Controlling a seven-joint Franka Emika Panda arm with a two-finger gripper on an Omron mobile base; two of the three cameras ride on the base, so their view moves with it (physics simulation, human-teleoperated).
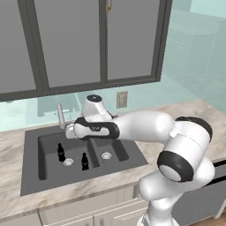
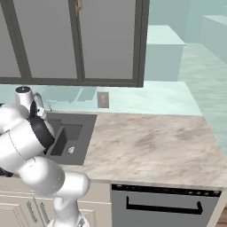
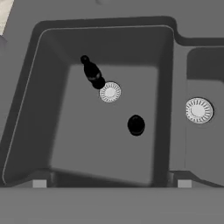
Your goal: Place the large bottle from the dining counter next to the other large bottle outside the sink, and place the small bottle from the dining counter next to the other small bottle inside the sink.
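Note:
Two small black bottles stand upright in the left basin of the dark grey sink point(image 1: 31, 176) point(image 3: 26, 87) point(image 2: 86, 133). One small bottle point(image 1: 84, 161) point(image 3: 136, 125) is near the divider, seen from straight above in the hand view. The other small bottle point(image 1: 61, 152) point(image 3: 92, 72) stands beyond the round drain point(image 3: 110, 92). My gripper point(image 1: 69, 131) point(image 3: 111, 183) hovers above the left basin, open, with nothing between its fingertips point(image 3: 39, 183). It touches neither bottle. The large bottles and the dining counter are out of view.
A slim faucet point(image 1: 60, 115) rises behind the sink, close to my hand. The right basin has its own drain point(image 1: 106, 155) point(image 3: 199, 110). Marble counter point(image 2: 150, 146) stretches to the right, above a dishwasher point(image 2: 164, 204). Dark-framed cabinets point(image 1: 70, 44) hang overhead.

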